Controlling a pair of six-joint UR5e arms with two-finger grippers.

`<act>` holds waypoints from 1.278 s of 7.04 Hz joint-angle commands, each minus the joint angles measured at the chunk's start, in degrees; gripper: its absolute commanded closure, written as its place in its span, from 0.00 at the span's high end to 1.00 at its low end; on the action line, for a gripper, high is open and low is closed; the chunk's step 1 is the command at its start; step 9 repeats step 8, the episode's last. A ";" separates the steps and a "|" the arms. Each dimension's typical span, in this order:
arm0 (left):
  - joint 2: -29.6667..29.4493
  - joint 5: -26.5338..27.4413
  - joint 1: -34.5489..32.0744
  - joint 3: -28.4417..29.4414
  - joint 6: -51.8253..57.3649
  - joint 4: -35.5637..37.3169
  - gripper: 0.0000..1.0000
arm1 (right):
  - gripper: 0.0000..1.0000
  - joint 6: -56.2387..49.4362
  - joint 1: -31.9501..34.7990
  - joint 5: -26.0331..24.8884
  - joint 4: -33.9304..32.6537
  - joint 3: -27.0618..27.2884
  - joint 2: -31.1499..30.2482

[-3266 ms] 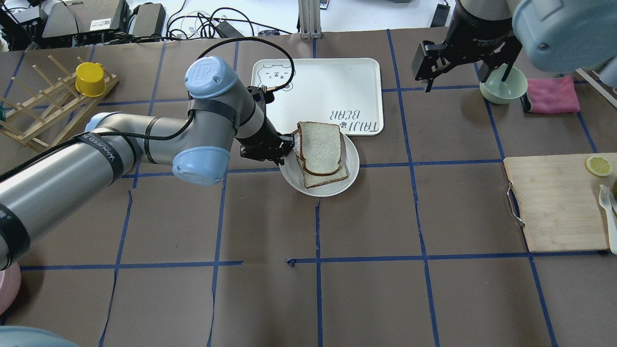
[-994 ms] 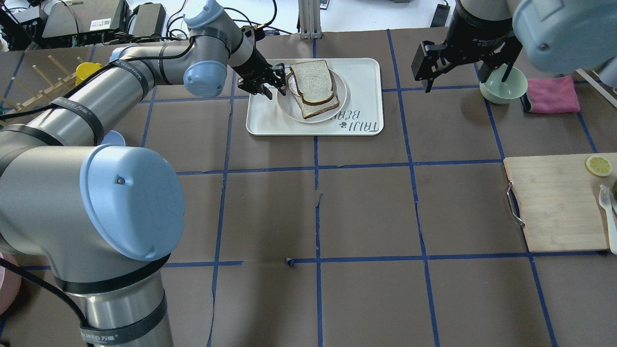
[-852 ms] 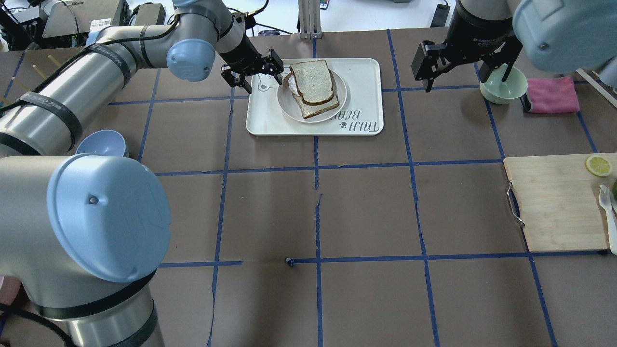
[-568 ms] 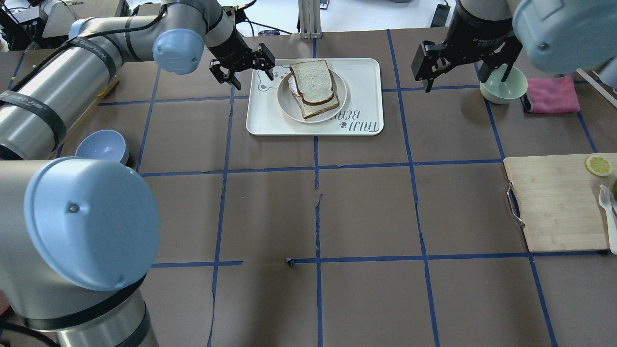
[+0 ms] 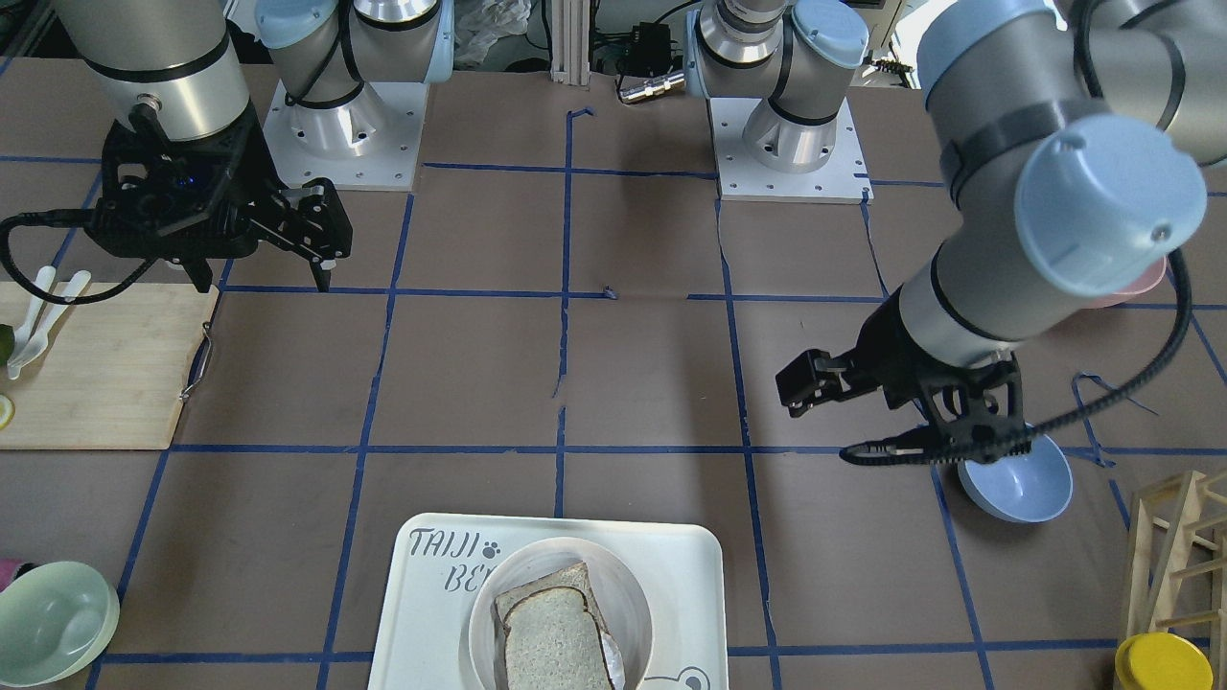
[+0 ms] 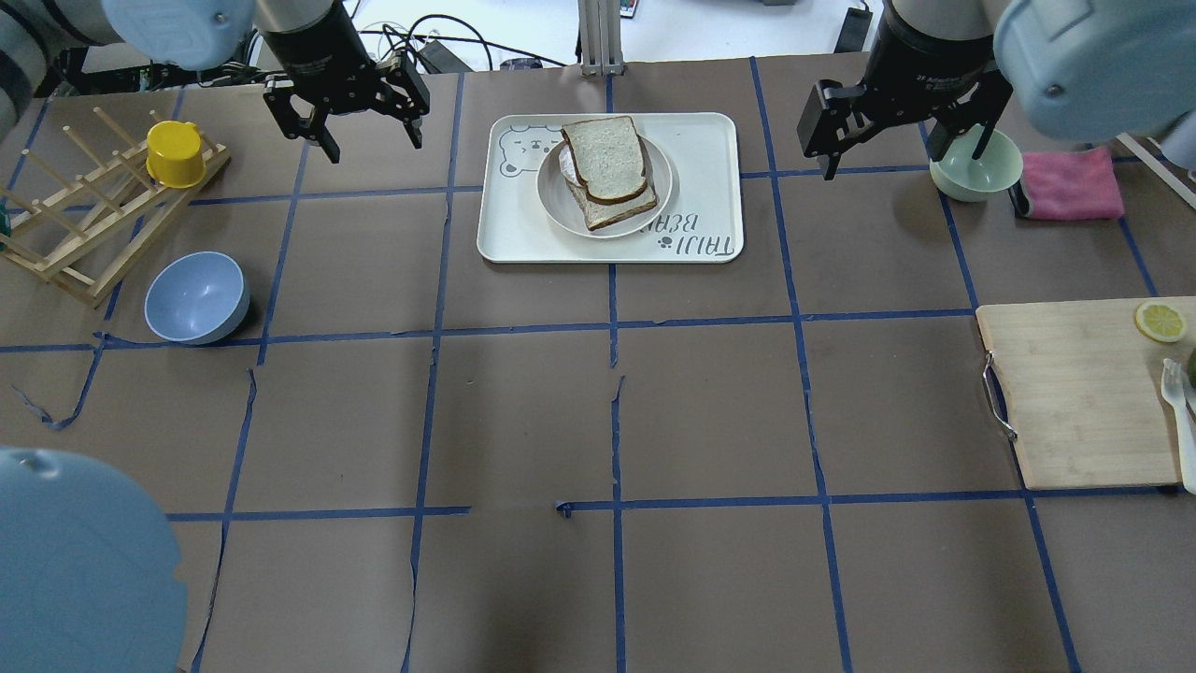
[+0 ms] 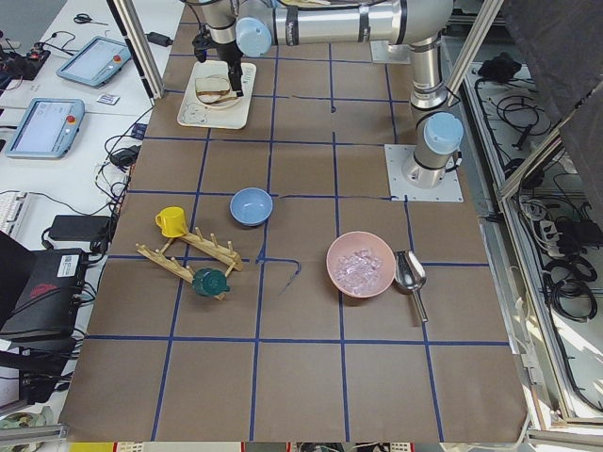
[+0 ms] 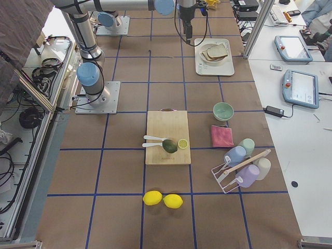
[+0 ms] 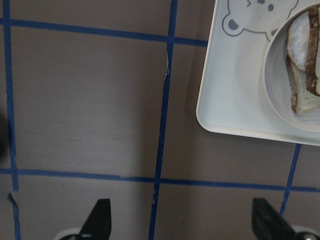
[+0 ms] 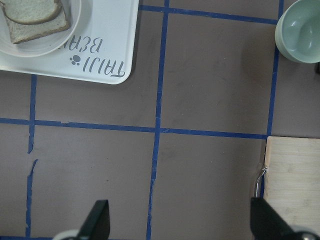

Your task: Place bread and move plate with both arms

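I see bread [image 6: 605, 157] on plate [image 6: 553, 204] by table [image 6: 523, 411] far edge; L gripper [image 6: 374, 142] & R gripper [image 6: 902, 154] fingers both spread apart.

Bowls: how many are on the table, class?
3: pale green bowl beside the pink cloth; blue bowl near the wooden rack; pink bowl beside the scoop.

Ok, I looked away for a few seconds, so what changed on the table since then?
The left arm carried the plate, with the bread on it, from the table onto the tray, let go of its rim, then drew back to its own side, jaws open and empty. The right arm stayed by the green bowl, jaws open.
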 commanded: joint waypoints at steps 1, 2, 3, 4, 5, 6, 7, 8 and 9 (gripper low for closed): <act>6.18 0.42 0.71 -7.43 -0.01 -2.34 1.00 | 1.00 1.74 0.00 0.30 -0.13 -0.07 -1.15; 10.03 0.42 0.45 -11.92 -0.01 0.01 1.00 | 1.00 1.93 0.00 0.30 -0.04 -0.07 -1.24; 13.55 0.34 0.45 -15.62 -0.01 0.65 1.00 | 1.00 4.63 0.00 0.30 -0.13 -0.07 -1.24; 16.46 0.42 0.53 -17.40 0.07 0.83 1.00 | 1.00 6.66 0.00 0.30 -0.04 -0.07 -1.33; 17.62 0.51 0.80 -17.85 0.07 0.74 1.00 | 1.00 6.77 0.00 0.30 0.04 -0.07 -1.50; 17.81 0.42 0.80 -17.85 0.07 0.74 1.00 | 1.00 6.77 0.00 0.30 0.04 -0.07 -1.59; 17.89 0.42 0.71 -17.85 0.07 0.74 1.00 | 1.00 6.59 0.00 0.82 0.04 -0.07 -1.68; 17.90 0.42 0.80 -17.85 0.07 0.74 1.00 | 1.00 6.59 0.00 2.66 0.04 -0.07 -1.60; 17.90 0.42 0.80 -17.85 0.07 0.74 1.00 | 1.00 6.59 0.00 2.66 0.04 -0.07 -1.60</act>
